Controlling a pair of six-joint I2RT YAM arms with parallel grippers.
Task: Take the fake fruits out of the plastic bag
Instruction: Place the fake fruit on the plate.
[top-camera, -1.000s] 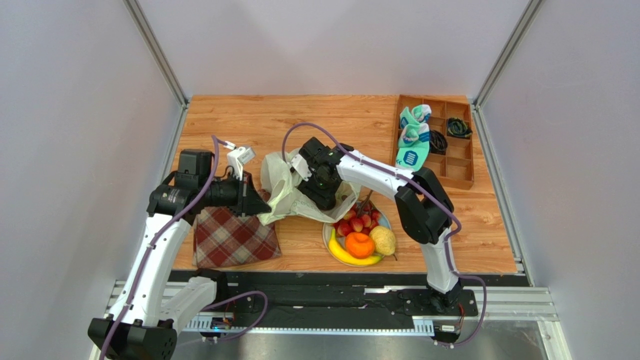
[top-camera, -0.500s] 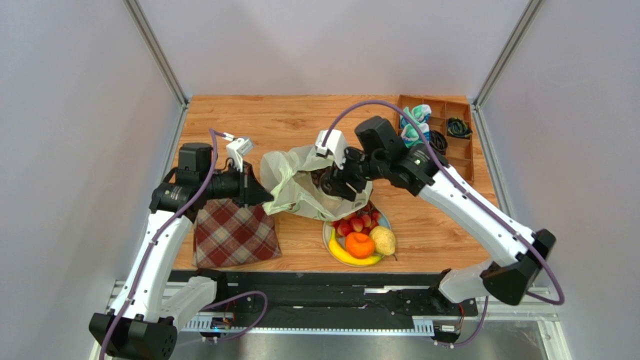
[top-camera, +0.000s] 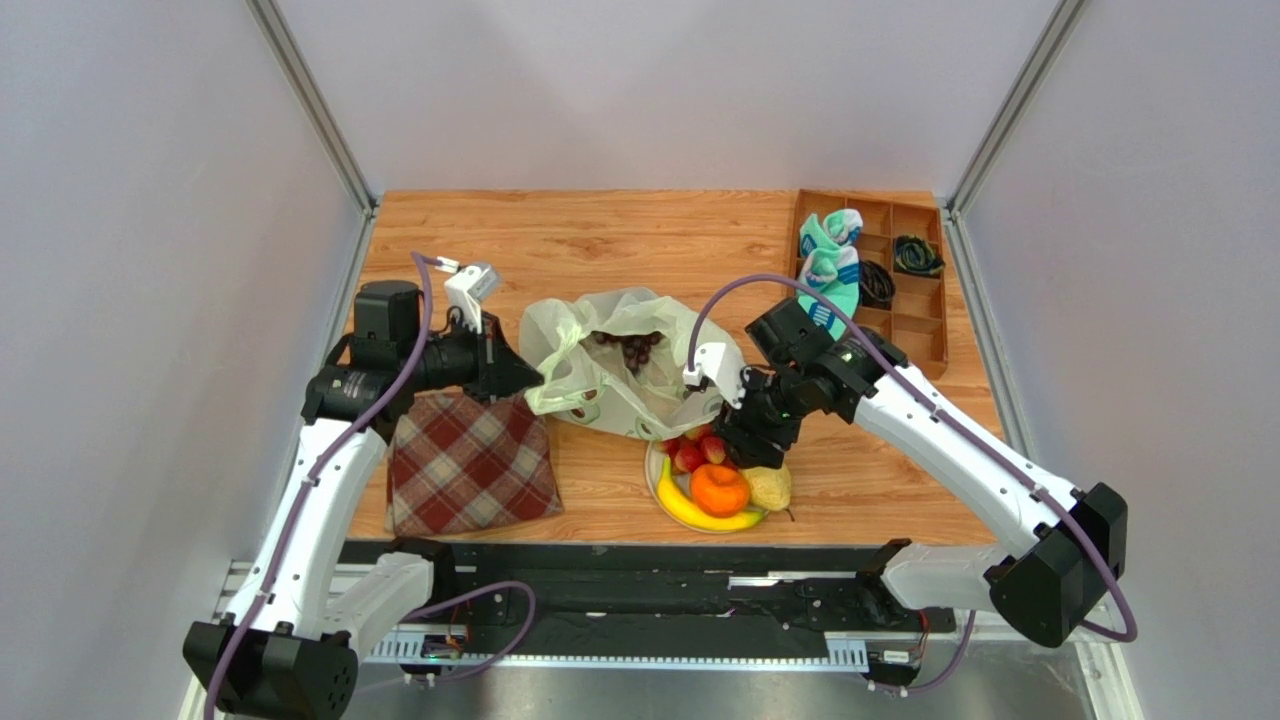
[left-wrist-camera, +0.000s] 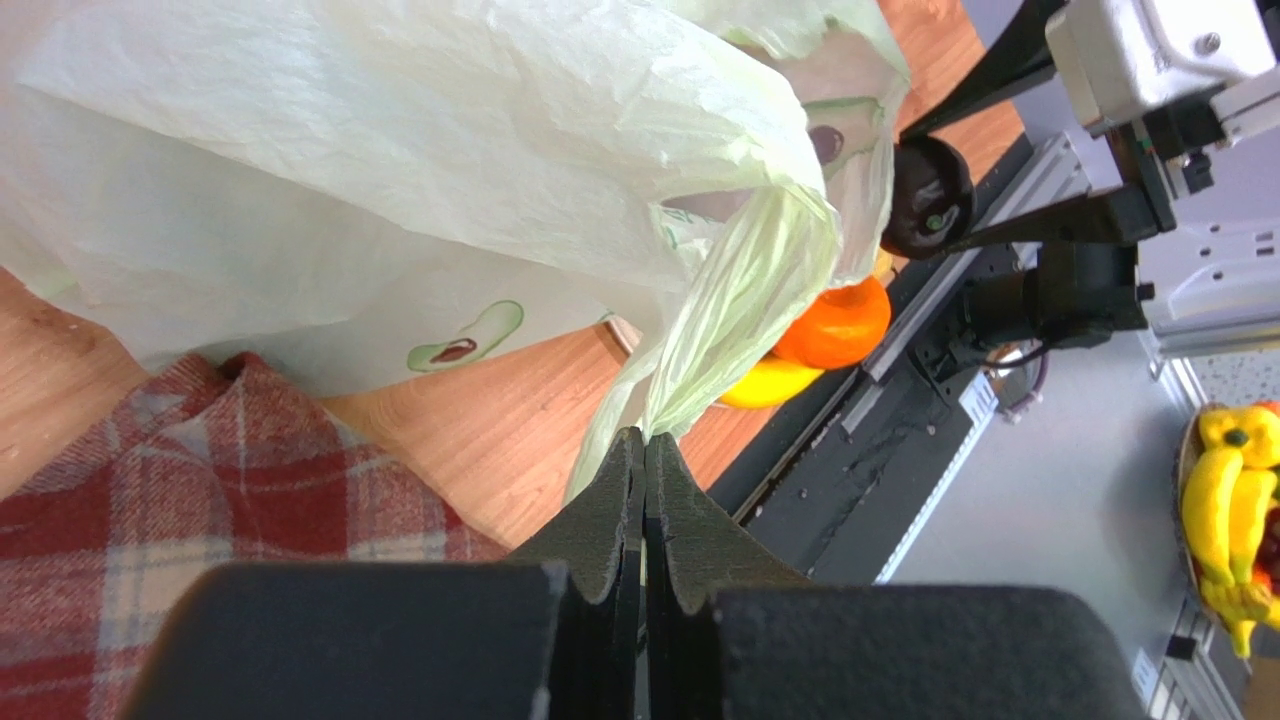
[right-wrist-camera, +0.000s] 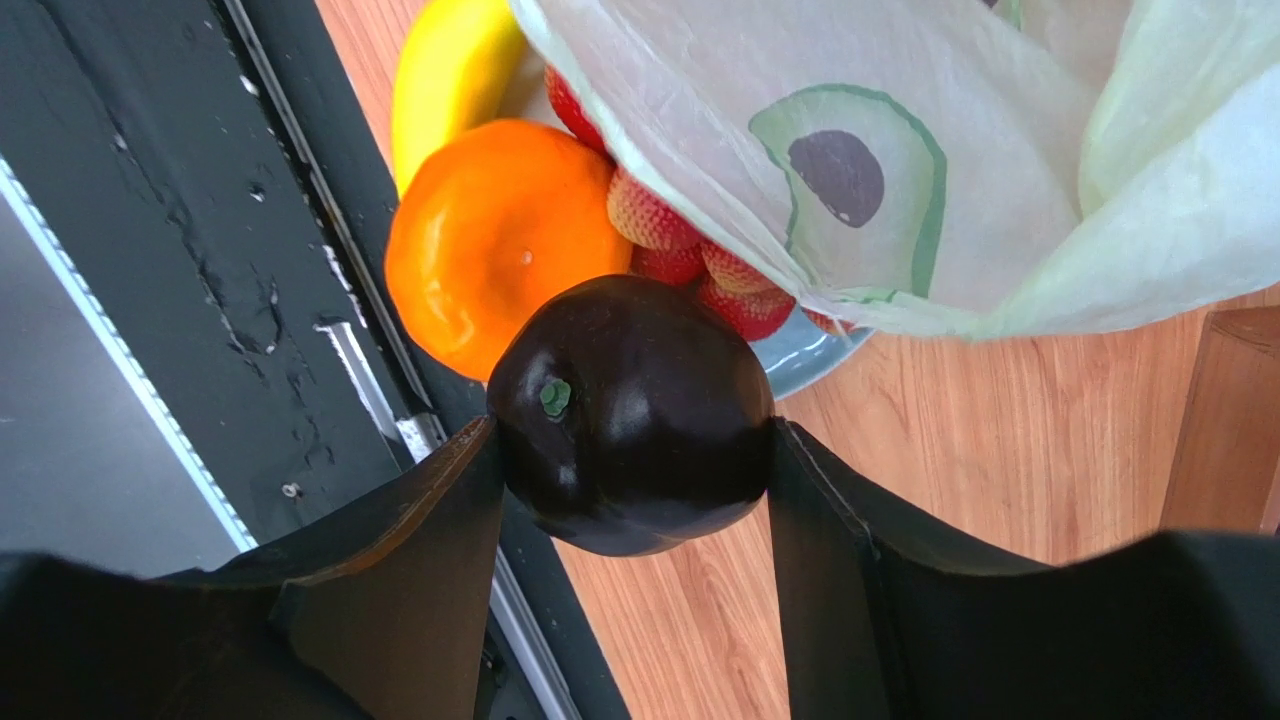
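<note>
- We see the left claw (left-wrist-camera: 643, 450) pressed together on a twisted loop handle of the plastic bag (top-camera: 594, 393). It holds that handle up at the bag's left side.
- The bag lies in the middle of the tabletop (top-camera: 496, 240) with its mouth open upward. Its near edge drapes over the far part of the plate (right-wrist-camera: 796, 357).
- A bunch of dark grapes (top-camera: 639, 348) shows inside the open bag.
- The right claw (top-camera: 747, 428) is clamped on a dark plum (right-wrist-camera: 631, 413), with one finger against each side of it. The plum is out of the bag, held above the plate's far side, just beside the bag's near right edge.
- On the plate lie the small red fruits (top-camera: 694, 450), the orange (top-camera: 720, 489), the banana (top-camera: 703, 518) and the pear (top-camera: 771, 485). The orange touches the banana, and the pear is just to the right of the orange.
- A red plaid cloth (top-camera: 469, 462) lies flat on the near left of the tabletop, just nearer than the left claw.
- A wooden tray with compartments (top-camera: 917, 338) sits at the far right. A teal sock (top-camera: 827, 278) lies across its left side and dark items fill other compartments.
</note>
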